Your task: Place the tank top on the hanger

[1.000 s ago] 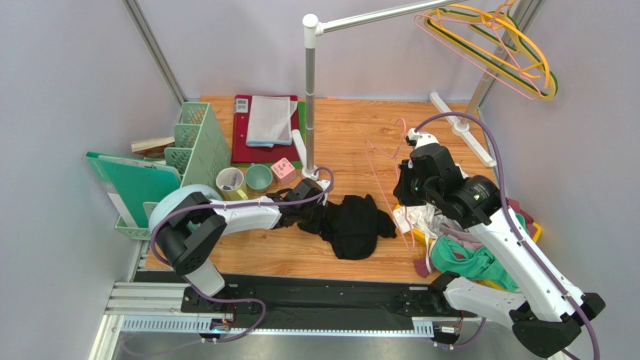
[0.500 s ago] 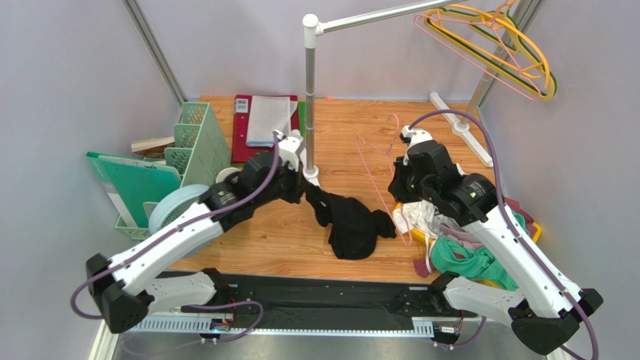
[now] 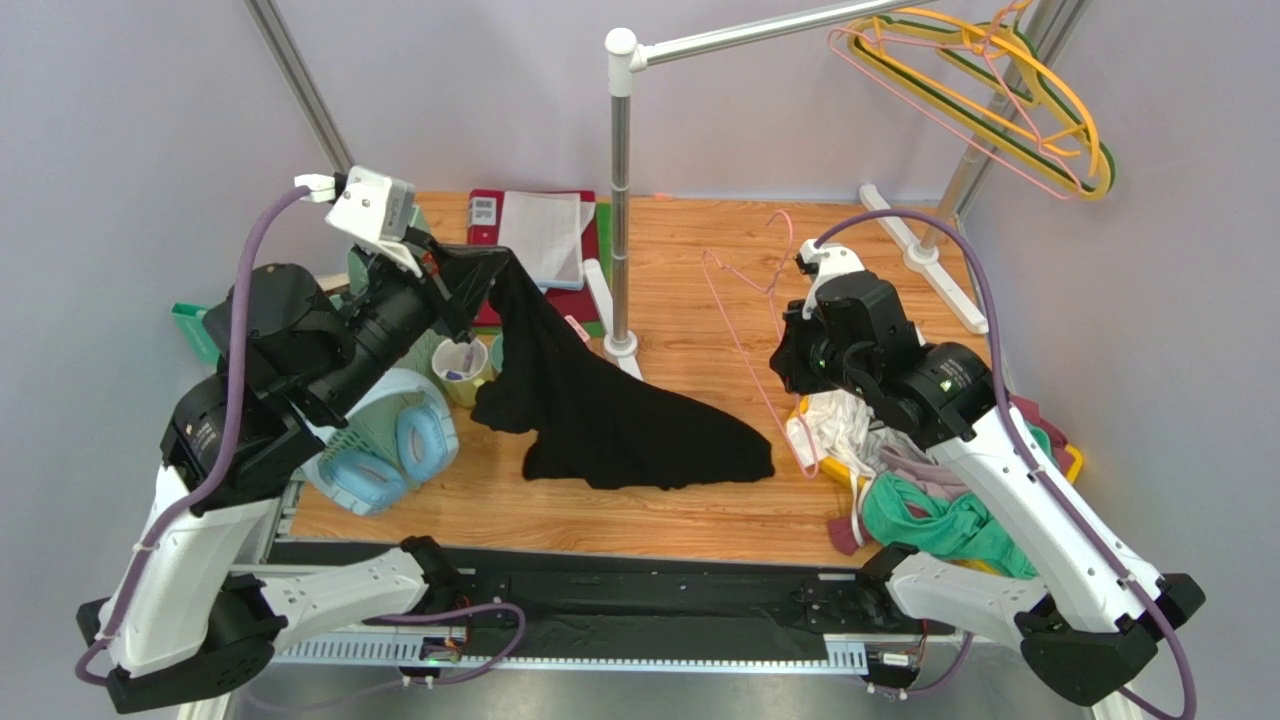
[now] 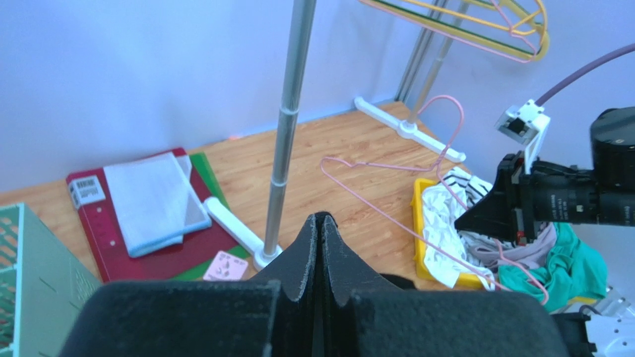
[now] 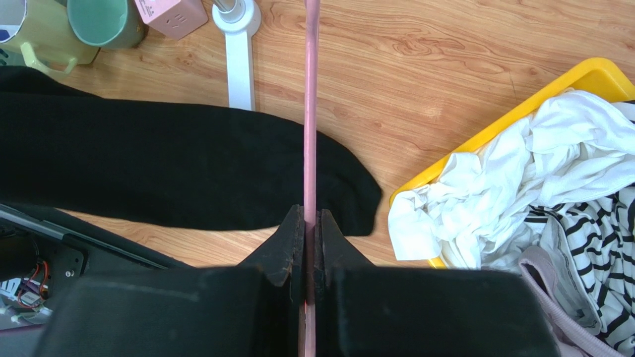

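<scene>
The plain black sleeveless fabric tank top (image 3: pixel 631 420) hung as a stretched sheet from the raised left claw (image 3: pixel 451 282), which was pinched tight on its upper edge. Its lower part lay spread on the wooden bench (image 3: pixel 684 270). The thin pink wire hanger (image 5: pixel 311 97) stood just right of the garment, with the right claw (image 5: pixel 309 222) clamped on one wire. The overhead view showed the drape. The right wrist view showed the wire between the fingers and a yellow plastic bin (image 5: pixel 514 119) of white and striped clothes. The left wrist view showed the hanger's hook and triangle.
</scene>
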Controlling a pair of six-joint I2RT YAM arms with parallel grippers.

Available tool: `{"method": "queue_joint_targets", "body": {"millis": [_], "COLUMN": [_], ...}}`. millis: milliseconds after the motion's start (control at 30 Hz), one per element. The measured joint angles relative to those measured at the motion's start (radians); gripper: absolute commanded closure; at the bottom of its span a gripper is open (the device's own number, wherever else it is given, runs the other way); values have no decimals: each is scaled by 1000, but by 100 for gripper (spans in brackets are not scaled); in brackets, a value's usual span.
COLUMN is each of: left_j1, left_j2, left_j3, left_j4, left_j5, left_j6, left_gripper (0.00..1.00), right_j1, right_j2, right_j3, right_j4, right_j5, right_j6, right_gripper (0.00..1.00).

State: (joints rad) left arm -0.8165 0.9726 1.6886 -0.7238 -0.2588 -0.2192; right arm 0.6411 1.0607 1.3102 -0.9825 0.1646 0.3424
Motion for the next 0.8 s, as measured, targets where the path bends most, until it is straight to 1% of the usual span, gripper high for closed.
{"method": "queue_joint_targets", "body": {"millis": [133,400,500,667,800], "left_j1": [0,0,-8,-23,-27], "left_j2": [33,225,284,375,460], "left_j3": [20,-18,-84,-256,-359], "left_j4": [-5,7,39,114,142], "left_j5": [43,208,271,356,381], "left_j6": [29,15,-18,-103,-161], "left_gripper": [100,100,100,100,100], "right_j1": [0,0,0,0,0], "right_j2": [-2,-51,-77,-97,-116], "right_j3": [0,0,0,6,7], "right_j4": [1,-19,-39,-103,-145], "right_j5": [1,38,72,141,145], "right_j6": [0,1,2,21,33], "right_gripper": [100,100,100,100,100]}}
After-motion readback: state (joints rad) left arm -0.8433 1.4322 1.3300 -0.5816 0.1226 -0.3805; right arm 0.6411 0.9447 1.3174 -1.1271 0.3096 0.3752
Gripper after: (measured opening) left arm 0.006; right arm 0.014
